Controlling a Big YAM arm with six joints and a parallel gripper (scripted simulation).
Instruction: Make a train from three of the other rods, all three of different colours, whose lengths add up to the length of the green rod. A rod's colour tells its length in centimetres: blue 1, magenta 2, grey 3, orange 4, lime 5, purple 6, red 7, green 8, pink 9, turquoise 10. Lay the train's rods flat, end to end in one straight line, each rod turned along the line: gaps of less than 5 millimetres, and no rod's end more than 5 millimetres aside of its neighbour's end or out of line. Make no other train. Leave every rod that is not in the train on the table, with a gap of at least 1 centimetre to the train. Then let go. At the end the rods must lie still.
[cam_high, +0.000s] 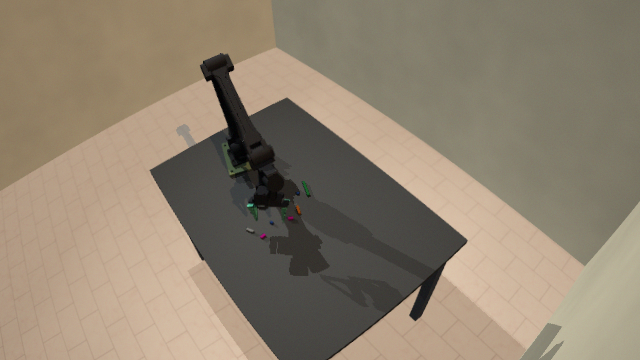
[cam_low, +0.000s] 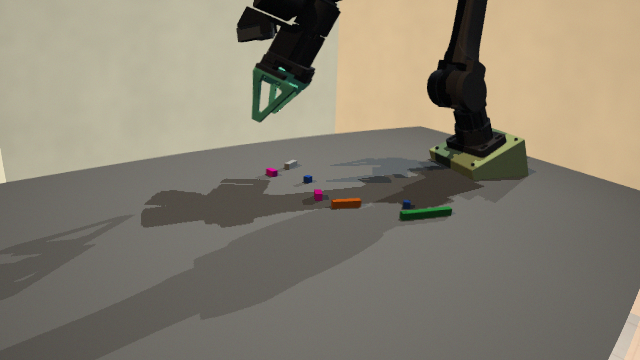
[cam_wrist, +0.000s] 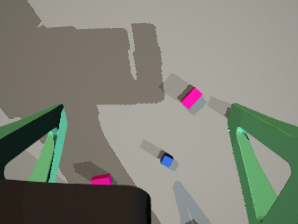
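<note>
My gripper (cam_high: 270, 219) (cam_low: 267, 116) (cam_wrist: 147, 113) is open and empty, high above the table. The green rod (cam_high: 306, 188) (cam_low: 425, 213) lies nearest the exterior camera, a blue rod (cam_high: 298, 193) (cam_low: 406, 204) close beside it. The orange rod (cam_high: 298, 210) (cam_low: 346, 203) lies apart, near a magenta rod (cam_high: 290, 218) (cam_low: 318, 195) (cam_wrist: 101, 179) turned differently. Another blue rod (cam_high: 271, 222) (cam_low: 307, 179) (cam_wrist: 167, 160) lies between that and a second magenta rod (cam_high: 263, 236) (cam_low: 271, 172) (cam_wrist: 192, 98). The grey rod (cam_high: 250, 230) (cam_low: 290, 164) lies beside the second magenta; the right finger mostly hides it in the wrist view.
The arm's base (cam_high: 231, 162) (cam_low: 500, 160) stands at the table's rear edge. The dark table (cam_high: 345, 165) (cam_low: 350, 310) carries broad arm shadows around the rods. The wrist view's lower left is blocked by a dark part of the arm.
</note>
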